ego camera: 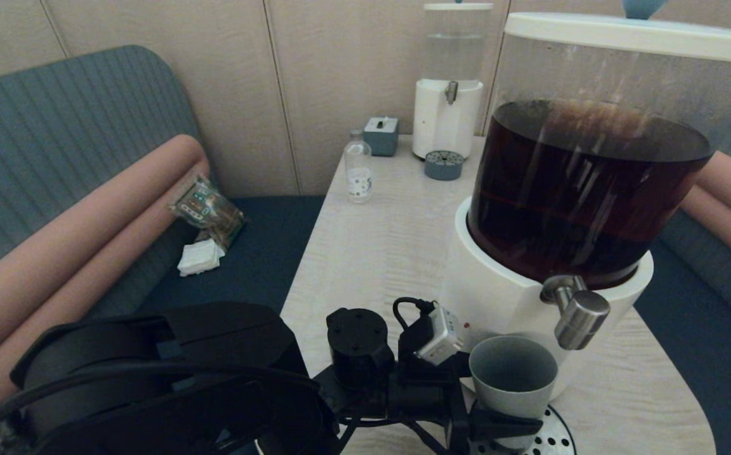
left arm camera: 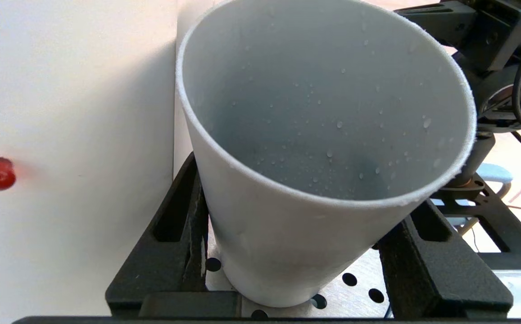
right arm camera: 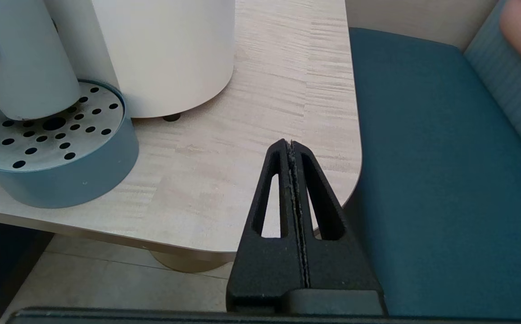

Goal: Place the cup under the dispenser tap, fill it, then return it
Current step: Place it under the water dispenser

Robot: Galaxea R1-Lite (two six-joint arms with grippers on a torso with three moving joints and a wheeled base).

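Observation:
The grey-green cup (ego camera: 512, 373) stands upright on the perforated drip tray (ego camera: 551, 436) in front of the big dispenser (ego camera: 586, 170) of dark liquid. Its mouth lies low and a little left of the steel dispenser tap (ego camera: 579, 319). Inside, the cup (left arm camera: 314, 135) holds only droplets. My left gripper (left arm camera: 305, 198) is shut on the cup, one black finger (left arm camera: 183, 234) on each side of its wall. In the right wrist view the cup (right arm camera: 21, 58) rests on the tray (right arm camera: 53, 135). My right gripper (right arm camera: 291, 144) is shut and empty, off the table's near right corner.
At the table's far end stand a small clear-liquid dispenser (ego camera: 447, 82), its round tray (ego camera: 443, 165), a grey box (ego camera: 381, 134) and a clear bottle (ego camera: 358, 167). A snack packet (ego camera: 207, 208) and a tissue (ego camera: 199, 258) lie on the left bench.

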